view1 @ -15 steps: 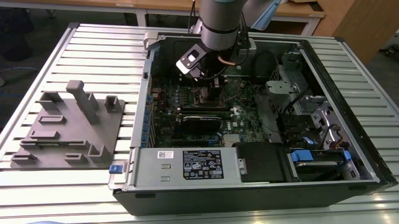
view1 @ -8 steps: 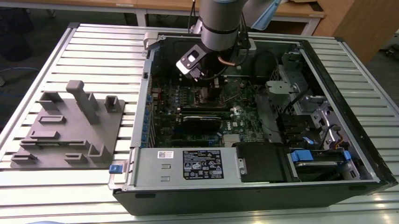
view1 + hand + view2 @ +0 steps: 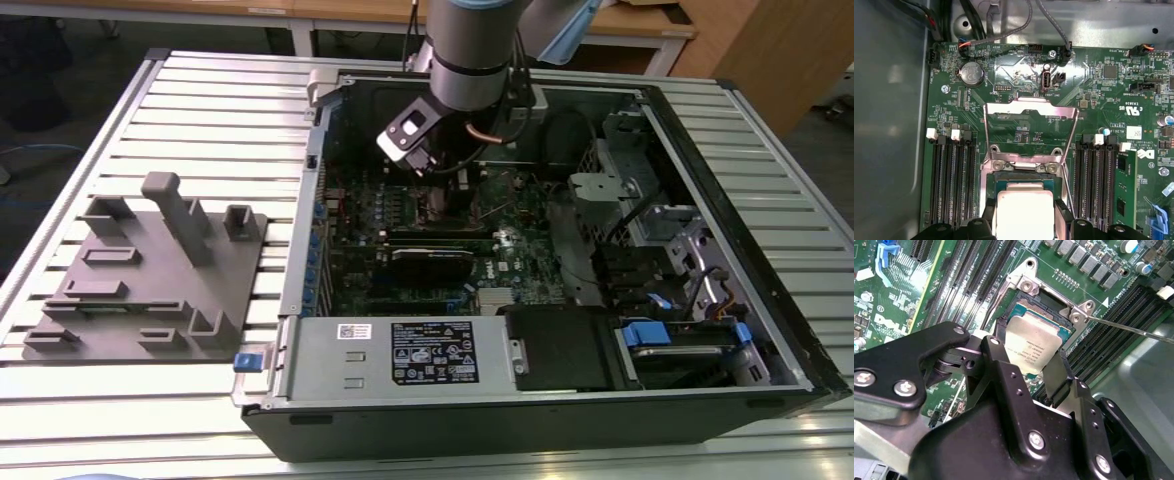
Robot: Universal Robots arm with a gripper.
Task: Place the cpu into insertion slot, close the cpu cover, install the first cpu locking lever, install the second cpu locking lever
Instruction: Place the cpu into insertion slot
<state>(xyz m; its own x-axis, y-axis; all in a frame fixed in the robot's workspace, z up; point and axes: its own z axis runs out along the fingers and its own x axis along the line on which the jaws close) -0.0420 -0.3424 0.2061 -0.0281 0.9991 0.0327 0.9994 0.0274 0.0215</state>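
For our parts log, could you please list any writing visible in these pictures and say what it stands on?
cpu: lines of dark print on its metal top, too small to read.
black label on the power supply: white print, too small to read.
white sticker beside it: too small to read.
motherboard: white lettering, too small to read with confidence.

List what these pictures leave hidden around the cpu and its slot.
- Whether the cpu is seated: both wrist views, the gripper holding it covers its edges.
- The insertion slot contacts: both wrist views, the cpu lies over them.
- The slot's surroundings: exterior view, the arm stands in front.
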